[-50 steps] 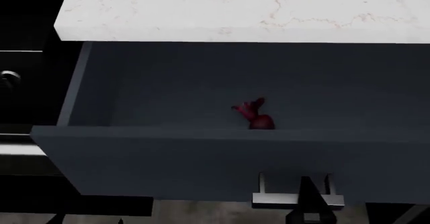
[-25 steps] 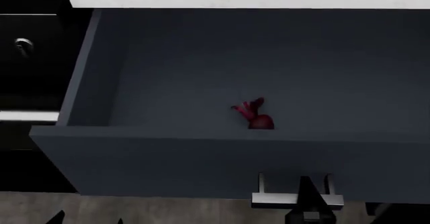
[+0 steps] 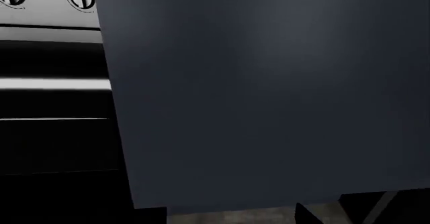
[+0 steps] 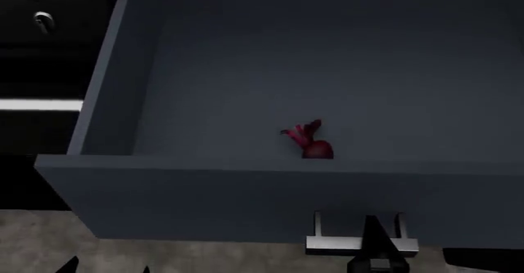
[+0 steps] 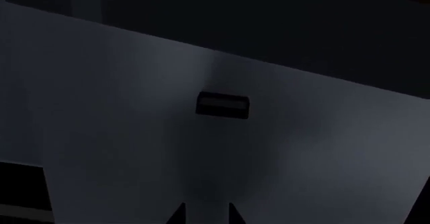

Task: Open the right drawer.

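The right drawer (image 4: 270,199) is pulled far out, and its slate-blue inside lies open to the head view. Its short metallic bar handle (image 4: 360,239) sits on the flat front, low in that view. My right gripper (image 4: 375,251) is a dark shape right in front of the handle. In the right wrist view the handle (image 5: 222,104) lies ahead of the two fingertips (image 5: 178,215). They stand apart with only the drawer front (image 5: 121,133) between them. My left gripper (image 4: 107,267) is below the drawer's left corner, its tips apart and empty.
A small red beet-like thing (image 4: 311,143) lies in the drawer near the front wall. The black oven with a knob (image 4: 43,20) and silver bar (image 4: 41,105) stands to the left. It also shows in the left wrist view (image 3: 54,83). Grey floor (image 4: 33,236) is below.
The white counter has slid up out of the head view and far more of the drawer's inside shows. The drawer front, handle and right gripper keep their place in the view.
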